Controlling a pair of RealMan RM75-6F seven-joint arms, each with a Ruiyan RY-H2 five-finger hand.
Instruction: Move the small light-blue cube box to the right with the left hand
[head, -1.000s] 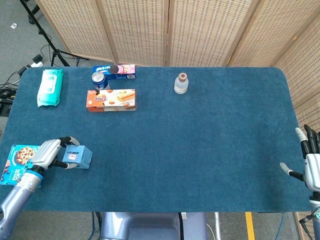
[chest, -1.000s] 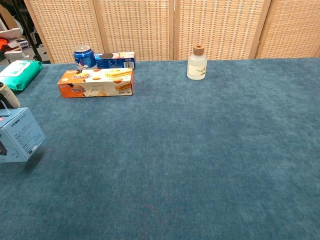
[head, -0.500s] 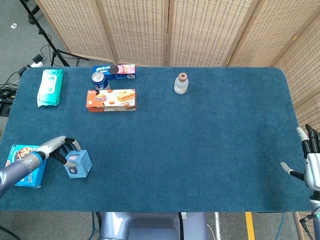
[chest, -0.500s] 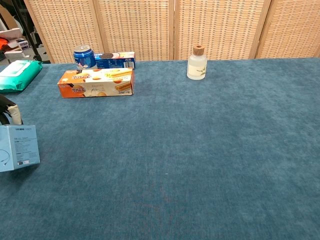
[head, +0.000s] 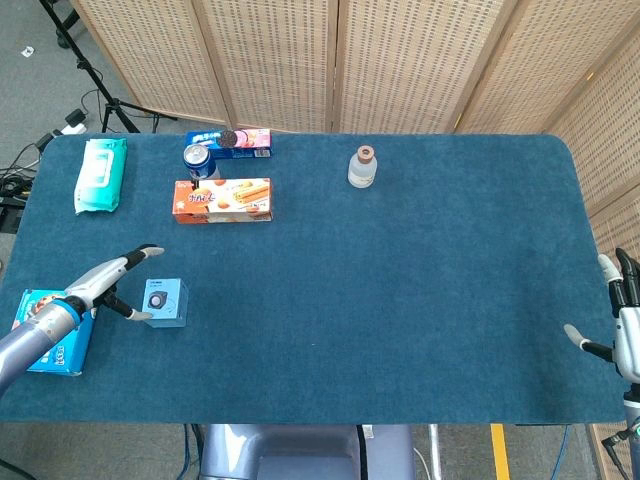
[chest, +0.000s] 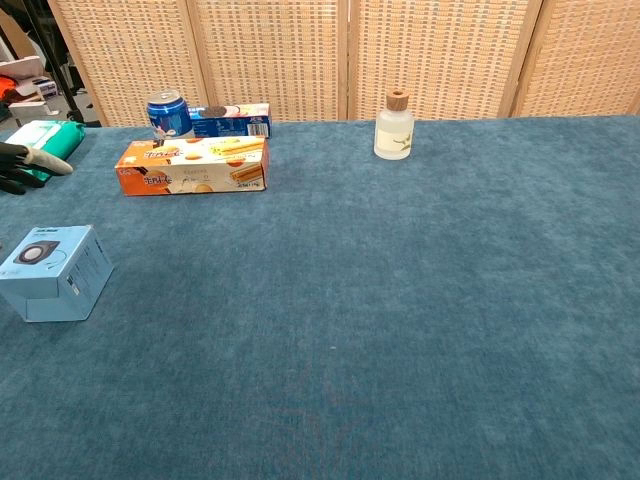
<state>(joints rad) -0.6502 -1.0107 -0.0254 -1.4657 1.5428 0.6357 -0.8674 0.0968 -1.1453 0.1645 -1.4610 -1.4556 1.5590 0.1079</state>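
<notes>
The small light-blue cube box (head: 166, 303) sits flat on the counter (head: 400, 280) near its left front corner, printed face up. It looks like thin, light cardboard (probably easy to tip or dent), so opposite side walls are the best hold. The left hand (head: 112, 280) hovers just beside it, fingers spread, holding nothing. The right hand (head: 622, 320) hovers well apart at the counter's right edge, fingers spread and empty.
</notes>
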